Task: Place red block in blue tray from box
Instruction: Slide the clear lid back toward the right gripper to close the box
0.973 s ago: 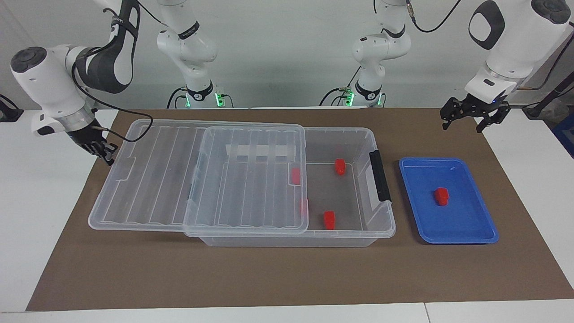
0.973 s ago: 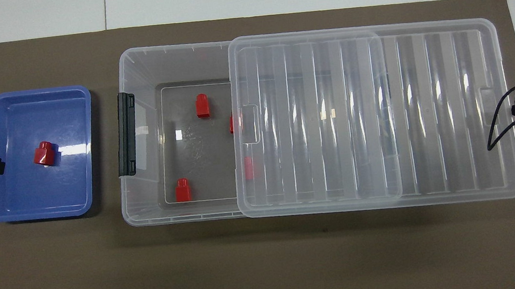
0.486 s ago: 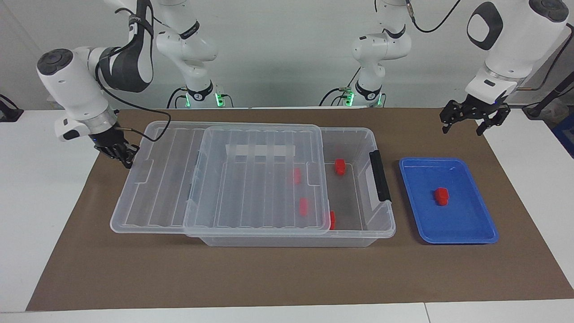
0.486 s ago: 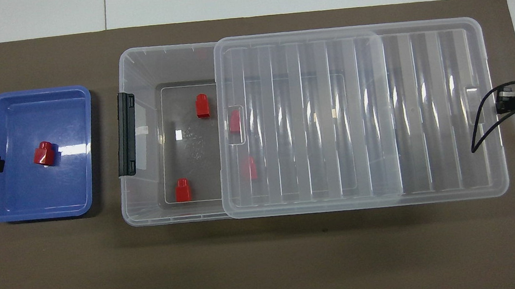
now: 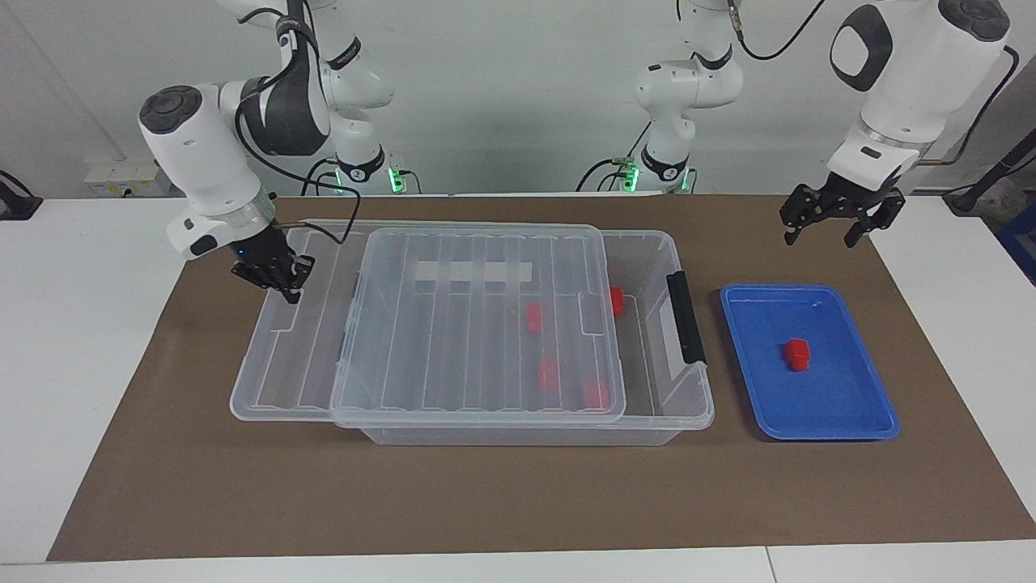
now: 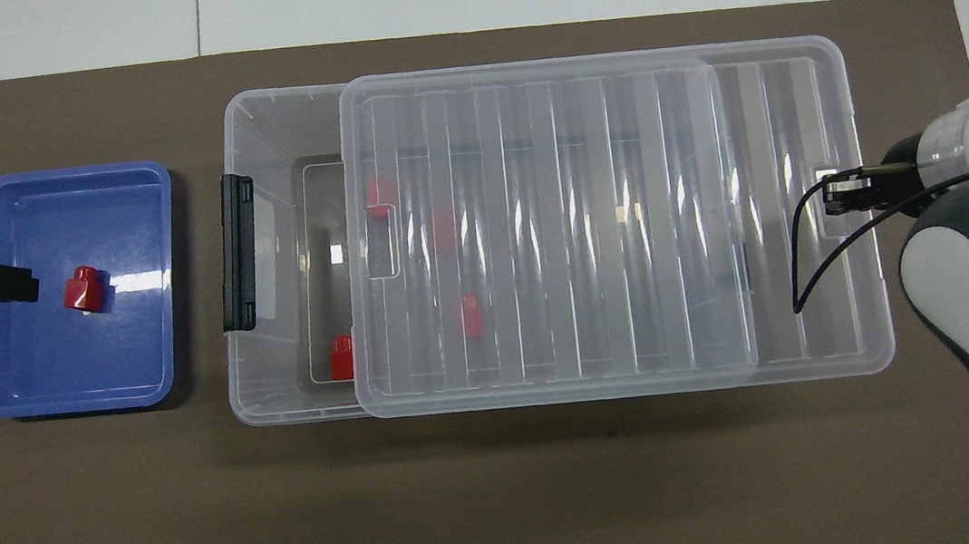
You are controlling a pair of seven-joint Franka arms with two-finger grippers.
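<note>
The clear box [image 5: 688,405] stands mid-mat with a black end clip [image 5: 685,316]. Its ribbed lid [image 5: 469,324] lies along the top and leaves a strip open at the clip end. My right gripper [image 5: 285,285] is shut on the lid's end toward the right arm's end of the table, also in the overhead view [image 6: 835,186]. Several red blocks lie in the box; three show through the lid and another [image 6: 341,359] is half uncovered. One red block [image 5: 797,354] lies in the blue tray [image 5: 834,397]. My left gripper [image 5: 819,235] is open and empty, up over the tray's edge.
A brown mat [image 5: 518,502] covers the table, with white tabletop around it. The tray [image 6: 67,374] sits beside the box's clip end [image 6: 237,253]. The lid [image 6: 552,228] overhangs the box toward the right arm's end.
My right gripper has slid the lid toward the clip end, so it covers more of the box and its blocks. My left gripper has shifted slightly over the tray.
</note>
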